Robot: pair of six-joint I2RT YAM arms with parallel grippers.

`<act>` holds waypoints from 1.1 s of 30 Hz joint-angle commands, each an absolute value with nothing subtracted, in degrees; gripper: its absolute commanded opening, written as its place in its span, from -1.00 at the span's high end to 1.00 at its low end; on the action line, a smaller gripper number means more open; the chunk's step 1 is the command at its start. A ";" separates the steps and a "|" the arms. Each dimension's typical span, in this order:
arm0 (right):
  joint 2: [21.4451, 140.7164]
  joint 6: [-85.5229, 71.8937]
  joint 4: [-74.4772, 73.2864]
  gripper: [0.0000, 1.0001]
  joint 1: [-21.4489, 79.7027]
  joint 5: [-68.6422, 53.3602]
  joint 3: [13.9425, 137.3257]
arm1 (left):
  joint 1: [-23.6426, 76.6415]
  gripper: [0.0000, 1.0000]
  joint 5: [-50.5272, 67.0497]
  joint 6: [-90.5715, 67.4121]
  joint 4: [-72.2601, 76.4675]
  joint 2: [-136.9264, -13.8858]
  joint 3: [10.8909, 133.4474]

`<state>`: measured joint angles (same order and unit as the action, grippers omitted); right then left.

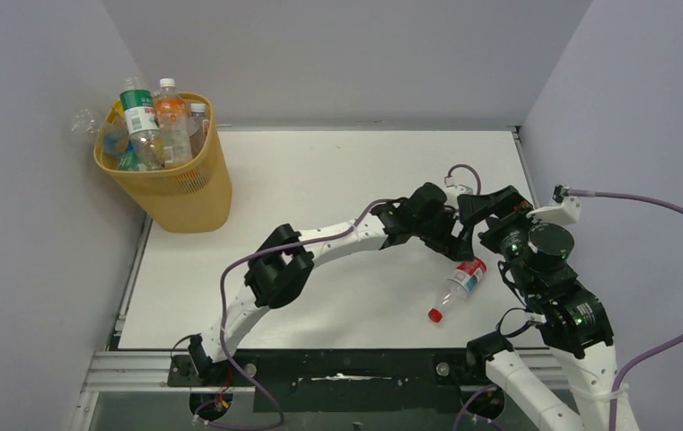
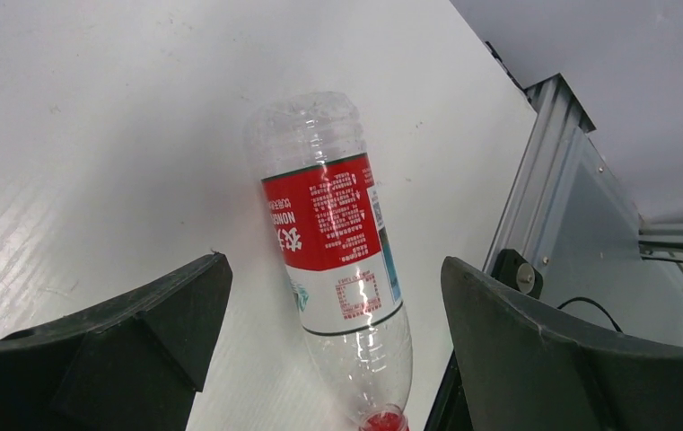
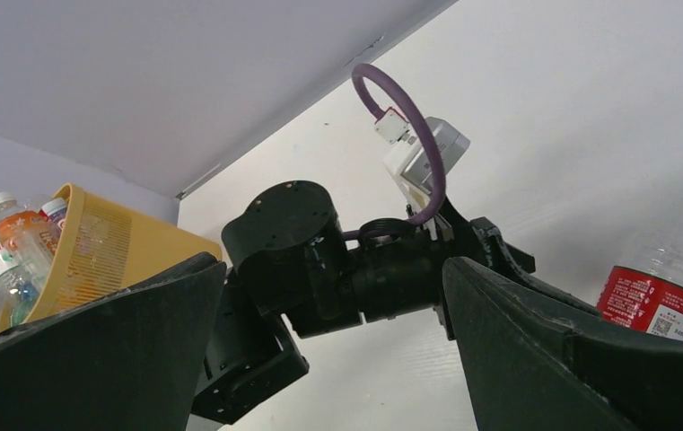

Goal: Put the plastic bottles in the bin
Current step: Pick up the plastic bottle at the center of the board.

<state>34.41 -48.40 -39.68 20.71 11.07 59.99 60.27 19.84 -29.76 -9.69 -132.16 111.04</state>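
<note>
Setting: a matt white table [image 1: 337,180] with a faint ribbed grain, enclosed by plain grey walls. All positions below are given from item 1.

1. Clear plastic bottle with red label and red cap [image 2: 333,233]. It lies on its side on the table, cap toward the near edge, apparently empty. It is the only 1 on the table. Judged light, thin-walled and smooth, so it is likely to dent under a hard squeeze and to roll if nudged. The best hold is across the straight labelled middle, not the tapered neck or ribbed base.
2. Bare aluminium rail [image 1: 140,368], nearer than item 1, along the table's front edge.
3. Left gripper [image 2: 333,278], black moulded plastic, directly above item 1. Its jaws are spread wide with 1 finger on each side of the label, apparently not touching, and it holds nothing.
4. Right gripper [image 3: 333,269], same make, just beyond item 1 and facing away from it. Its jaws are spread and empty.
5. Tall yellow-orange plastic bin with perforated sides [image 1: 185,202], well apart from item 1 at the far-left table corner. It is heaped above the rim with assorted drink bottles [image 1: 153,130].
</note>
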 commanded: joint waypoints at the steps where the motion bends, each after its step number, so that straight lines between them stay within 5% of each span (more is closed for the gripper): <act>1: 33.88 -47.56 -36.81 -0.96 20.78 10.14 59.87 | 62.18 -0.77 15.78 -26.50 -15.91 -135.49 118.57; 33: 30.99 -48.33 -37.15 -0.96 20.77 9.14 57.44 | 68.23 -0.77 -0.47 -21.51 -25.25 -146.39 131.78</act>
